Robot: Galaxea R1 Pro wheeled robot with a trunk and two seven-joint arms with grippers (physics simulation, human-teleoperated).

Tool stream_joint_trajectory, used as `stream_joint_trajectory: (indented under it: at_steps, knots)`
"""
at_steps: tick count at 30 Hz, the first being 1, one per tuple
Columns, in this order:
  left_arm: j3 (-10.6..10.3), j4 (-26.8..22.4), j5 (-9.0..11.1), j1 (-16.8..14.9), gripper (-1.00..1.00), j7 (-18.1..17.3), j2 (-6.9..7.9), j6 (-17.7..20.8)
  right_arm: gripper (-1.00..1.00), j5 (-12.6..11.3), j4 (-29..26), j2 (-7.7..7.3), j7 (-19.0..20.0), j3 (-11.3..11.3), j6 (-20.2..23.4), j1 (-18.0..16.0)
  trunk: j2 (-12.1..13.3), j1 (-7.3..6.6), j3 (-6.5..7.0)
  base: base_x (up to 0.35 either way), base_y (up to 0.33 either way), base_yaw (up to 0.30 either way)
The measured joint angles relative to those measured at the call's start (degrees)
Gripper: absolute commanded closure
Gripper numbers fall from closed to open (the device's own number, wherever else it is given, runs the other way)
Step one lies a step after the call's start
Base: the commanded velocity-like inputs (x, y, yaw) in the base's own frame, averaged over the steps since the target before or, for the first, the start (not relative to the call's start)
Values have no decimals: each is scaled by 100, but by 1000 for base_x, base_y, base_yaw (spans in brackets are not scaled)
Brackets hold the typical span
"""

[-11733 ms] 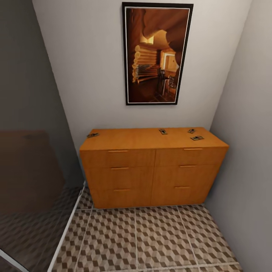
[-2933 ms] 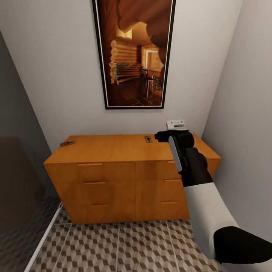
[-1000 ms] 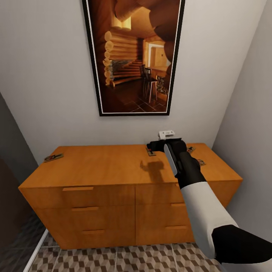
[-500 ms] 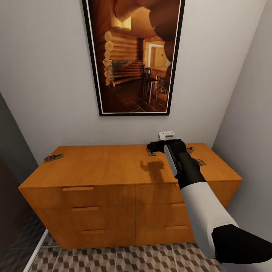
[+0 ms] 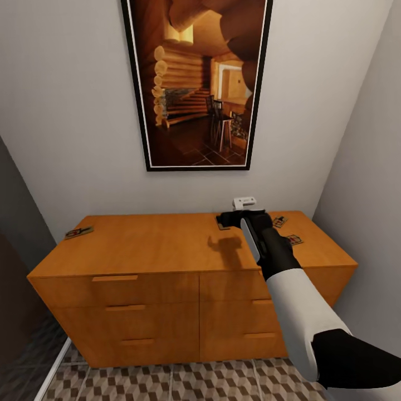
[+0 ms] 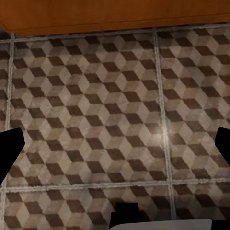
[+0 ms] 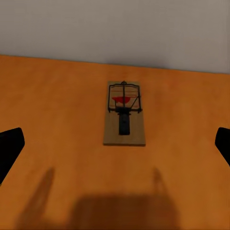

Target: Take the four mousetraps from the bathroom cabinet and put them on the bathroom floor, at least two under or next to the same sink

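- Right gripper (image 5: 228,218) spread wide, holding nothing, over a middle mousetrap (image 7: 124,114) on the cabinet (image 5: 167,245).
- Four traps seemingly all up top.
- Left gripper (image 6: 115,143) open, above bathroom floor (image 6: 96,120).

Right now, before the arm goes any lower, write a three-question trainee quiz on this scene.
1. True or false: the mousetrap seen from the right wrist lies flat on the cabinet top, between the open jaws of the right gripper.
2. How many mousetraps can be counted on the cabinet in the head view: A two, B four, C six?
3. Fill in: the left wrist camera looks down at the patterned ____.

Key: 1 true. 2 B: one at the far left, one at the gripper, two to its right. 3 bathroom floor.
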Motion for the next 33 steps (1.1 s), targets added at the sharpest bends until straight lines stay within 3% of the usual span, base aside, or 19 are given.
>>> stream_joint_trajectory:
  at_steps: [13,33]
  knots:
    - [1,0,0,0,-100,0,0,0,-100,-13,271,13,0,-2,-319,-1,0,0,0,0,0,0]
    - [3,0,0,2,-100,0,0,0,-100,-14,364,-8,0,-17,-363,2,0,0,0,2,0,0]
